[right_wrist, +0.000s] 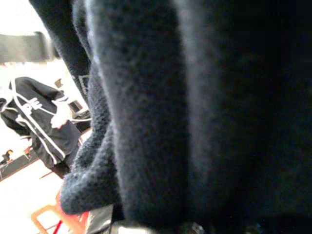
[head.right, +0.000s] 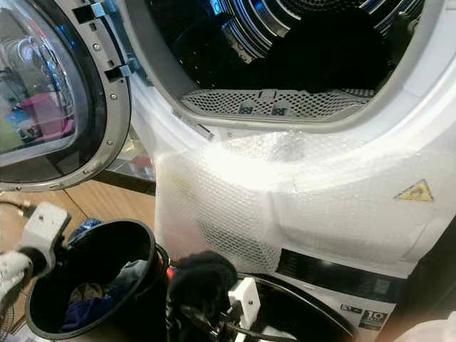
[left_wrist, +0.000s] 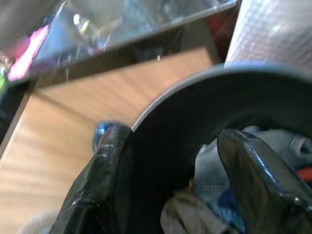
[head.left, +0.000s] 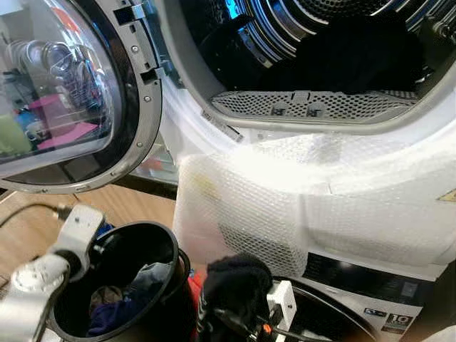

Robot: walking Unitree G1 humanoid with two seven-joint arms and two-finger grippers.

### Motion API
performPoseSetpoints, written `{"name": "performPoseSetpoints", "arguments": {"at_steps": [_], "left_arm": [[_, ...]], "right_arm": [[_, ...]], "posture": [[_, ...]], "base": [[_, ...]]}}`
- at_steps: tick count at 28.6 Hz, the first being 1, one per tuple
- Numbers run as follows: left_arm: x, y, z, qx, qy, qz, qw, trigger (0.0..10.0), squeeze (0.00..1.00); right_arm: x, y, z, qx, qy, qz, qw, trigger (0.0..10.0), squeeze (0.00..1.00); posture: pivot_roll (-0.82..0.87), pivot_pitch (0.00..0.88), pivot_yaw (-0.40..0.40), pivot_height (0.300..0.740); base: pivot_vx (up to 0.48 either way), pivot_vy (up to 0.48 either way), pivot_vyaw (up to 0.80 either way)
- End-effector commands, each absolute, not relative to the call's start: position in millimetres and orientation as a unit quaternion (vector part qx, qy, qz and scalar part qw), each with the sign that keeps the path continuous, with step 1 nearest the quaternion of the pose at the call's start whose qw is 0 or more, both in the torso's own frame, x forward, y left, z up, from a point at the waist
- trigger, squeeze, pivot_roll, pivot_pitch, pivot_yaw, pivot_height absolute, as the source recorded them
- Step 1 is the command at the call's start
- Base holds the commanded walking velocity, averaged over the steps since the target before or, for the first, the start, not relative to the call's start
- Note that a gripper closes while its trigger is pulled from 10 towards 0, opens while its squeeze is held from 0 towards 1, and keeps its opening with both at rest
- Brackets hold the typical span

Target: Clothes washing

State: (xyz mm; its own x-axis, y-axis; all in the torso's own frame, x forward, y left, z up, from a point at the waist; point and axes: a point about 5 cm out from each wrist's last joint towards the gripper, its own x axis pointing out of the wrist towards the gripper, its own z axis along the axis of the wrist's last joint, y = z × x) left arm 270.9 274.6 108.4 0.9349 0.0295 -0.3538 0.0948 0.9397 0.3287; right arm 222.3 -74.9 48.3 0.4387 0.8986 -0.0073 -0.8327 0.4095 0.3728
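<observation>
Glossy white plastic on the washing machine front (head.right: 335,235), partly wrapped in dimpled, translucent bubble wrap (head.left: 242,214). Ribbed, shiny steel inside the drum (head.left: 285,28), with a grey perforated plastic lint grille (head.left: 306,105) at its lip. Smooth glass in the open door (head.left: 50,78), ringed by brushed silver metal. Matt black plastic for the laundry bucket (head.left: 153,242), holding crumpled blue and grey cloth (head.left: 128,296). Pale, smooth-grained wood on the cabinet fronts. Glossy black fingers (left_wrist: 253,170) on the left gripper (left_wrist: 173,161). Fuzzy, dark knitted garment (right_wrist: 161,112), coarse and matt, around the right gripper (head.left: 235,313).
</observation>
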Motion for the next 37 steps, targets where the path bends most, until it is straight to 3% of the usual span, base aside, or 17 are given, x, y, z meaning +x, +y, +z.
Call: {"name": "performPoseSetpoints", "arguments": {"at_steps": [1,5,9,16,19,22,23,27,29,31,33,34,35,36,37], "left_arm": [[265,290,100,0.189,0.193,0.021,0.963,10.0,0.00],[265,287,90,0.194,0.195,0.021,0.961,10.0,0.00],[271,281,83,0.190,0.190,0.018,0.963,10.0,0.00],[270,274,71,0.201,0.193,0.001,0.960,10.0,0.00],[269,271,70,0.206,0.195,-0.006,0.959,10.0,0.00],[273,263,68,0.201,0.191,-0.017,0.961,10.0,0.00],[273,263,68,0.201,0.191,-0.017,0.961,10.0,0.00],[275,259,67,0.197,0.187,-0.019,0.962,10.0,0.00],[275,259,66,0.195,0.188,-0.020,0.962,10.0,0.00],[274,259,65,0.192,0.188,-0.019,0.963,10.0,0.00],[274,258,64,0.192,0.189,-0.019,0.963,10.0,0.00],[274,258,64,0.192,0.188,-0.019,0.963,10.0,0.00],[274,258,64,0.192,0.188,-0.019,0.963,10.0,0.00],[274,258,64,0.189,0.186,-0.017,0.964,10.0,0.00],[274,257,64,0.185,0.182,-0.014,0.966,10.0,0.00]], "right_arm": [[220,-62,67,0.165,0.069,0.555,0.812,0.0,0.00],[211,-58,92,0.153,0.031,0.602,0.783,0.0,0.00],[193,-54,150,0.169,-0.052,0.692,0.700,0.0,0.00],[236,-68,238,0.241,-0.210,0.655,0.685,0.0,0.00],[252,-69,253,0.223,-0.227,0.638,0.701,0.0,0.00],[314,-79,309,0.216,-0.288,0.531,0.767,0.0,0.00],[314,-79,309,0.216,-0.288,0.531,0.767,0.0,0.00],[352,-103,396,0.196,-0.344,0.448,0.801,0.0,0.00],[356,-108,412,0.192,-0.351,0.431,0.809,0.0,0.00],[368,-118,438,0.163,-0.343,0.380,0.843,0.0,0.00],[371,-120,442,0.157,-0.341,0.368,0.851,0.0,0.00],[382,-130,458,0.173,-0.315,0.293,0.886,0.0,0.00],[382,-130,458,0.173,-0.315,0.293,0.886,0.0,0.00],[387,-139,465,0.172,-0.296,0.228,0.912,0.0,0.00],[391,-164,475,0.173,-0.263,0.085,0.945,0.0,0.00]], "posture": [[0.00,0.000,0.205,0.740],[-0.02,0.000,0.196,0.740],[-0.02,0.000,0.187,0.740],[-0.02,0.000,0.182,0.740],[-0.03,0.000,0.181,0.740],[-0.02,0.000,0.189,0.740],[-0.02,0.000,0.189,0.740],[-0.02,0.000,0.186,0.740],[-0.02,0.000,0.187,0.740],[-0.02,0.000,0.186,0.740],[-0.03,0.000,0.182,0.740],[-0.03,0.000,0.182,0.740],[-0.03,0.000,0.182,0.740],[-0.02,0.000,0.177,0.740],[-0.03,0.000,0.176,0.740]], "base": [[0.000,0.000,0.00],[0.000,0.000,0.00],[0.000,0.000,0.00],[0.000,0.000,0.00],[0.000,0.000,0.00],[0.000,0.000,0.00],[0.000,0.000,0.00],[0.000,0.000,0.00],[0.000,0.000,0.00],[0.000,0.000,0.00],[0.000,0.000,0.00],[0.000,0.000,0.00],[0.000,0.000,0.00],[0.000,0.000,0.00],[0.000,0.000,0.00]]}}
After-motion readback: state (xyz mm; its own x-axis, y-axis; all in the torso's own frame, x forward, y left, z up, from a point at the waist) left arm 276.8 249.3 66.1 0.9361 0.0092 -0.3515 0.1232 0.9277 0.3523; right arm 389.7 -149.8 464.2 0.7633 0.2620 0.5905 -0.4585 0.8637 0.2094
